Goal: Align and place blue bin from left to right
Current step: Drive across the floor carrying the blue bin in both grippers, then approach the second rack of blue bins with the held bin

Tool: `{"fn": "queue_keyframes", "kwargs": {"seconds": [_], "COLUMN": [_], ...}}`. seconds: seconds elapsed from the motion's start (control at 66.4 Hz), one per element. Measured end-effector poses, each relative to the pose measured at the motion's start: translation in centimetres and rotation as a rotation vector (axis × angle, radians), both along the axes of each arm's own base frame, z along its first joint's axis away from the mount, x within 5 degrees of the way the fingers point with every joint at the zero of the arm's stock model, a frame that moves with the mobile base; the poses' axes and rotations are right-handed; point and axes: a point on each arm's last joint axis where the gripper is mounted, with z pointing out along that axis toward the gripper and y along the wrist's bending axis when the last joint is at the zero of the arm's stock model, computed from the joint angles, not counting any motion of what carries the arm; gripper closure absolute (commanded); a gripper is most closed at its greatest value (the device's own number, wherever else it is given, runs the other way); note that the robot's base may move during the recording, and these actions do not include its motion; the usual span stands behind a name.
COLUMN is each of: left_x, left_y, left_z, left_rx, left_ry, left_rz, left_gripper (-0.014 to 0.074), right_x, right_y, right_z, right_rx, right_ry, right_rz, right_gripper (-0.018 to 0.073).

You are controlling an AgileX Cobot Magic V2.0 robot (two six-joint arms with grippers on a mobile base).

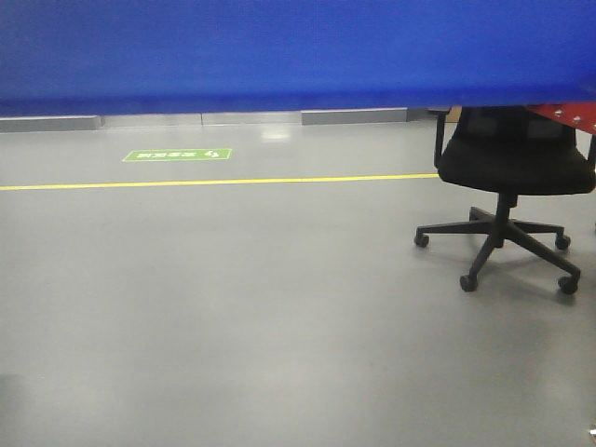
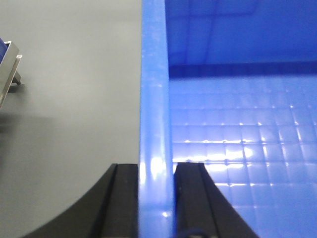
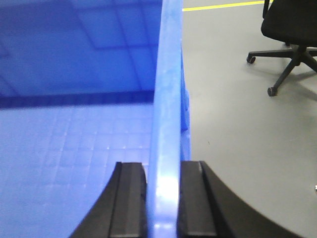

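The blue bin [image 1: 279,51] is held up off the floor and its smooth side fills the top of the front view. In the left wrist view my left gripper [image 2: 156,198] is shut on the bin's left rim [image 2: 154,99], one black finger outside, one inside over the gridded floor of the bin [image 2: 247,148]. In the right wrist view my right gripper [image 3: 163,198] is shut on the right rim [image 3: 168,89], with the bin's inside [image 3: 74,139] to its left.
A black office chair [image 1: 512,186] on castors stands at the right, also seen as the chair [image 3: 290,29] beyond the bin's right side. A yellow floor line [image 1: 214,182] and a green floor sign [image 1: 177,155] lie ahead. A metal-framed object [image 2: 7,69] sits at the left.
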Motion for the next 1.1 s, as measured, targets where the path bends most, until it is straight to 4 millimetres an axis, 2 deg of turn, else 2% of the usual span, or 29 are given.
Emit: {"fn": "queue_keyframes", "kwargs": {"seconds": [1.1], "left_x": [0.12], "left_y": [-0.16], "left_z": [0.17], "left_rx": [-0.005], "left_ry": [-0.023], "left_rz": [-0.017], "left_gripper": [0.0707], "right_x": [0.05], "right_y": [-0.25], "right_z": [0.13], "right_rx": [-0.002], "right_ry": [-0.010], "right_rz": [-0.009], "right_gripper": [0.0629]}}
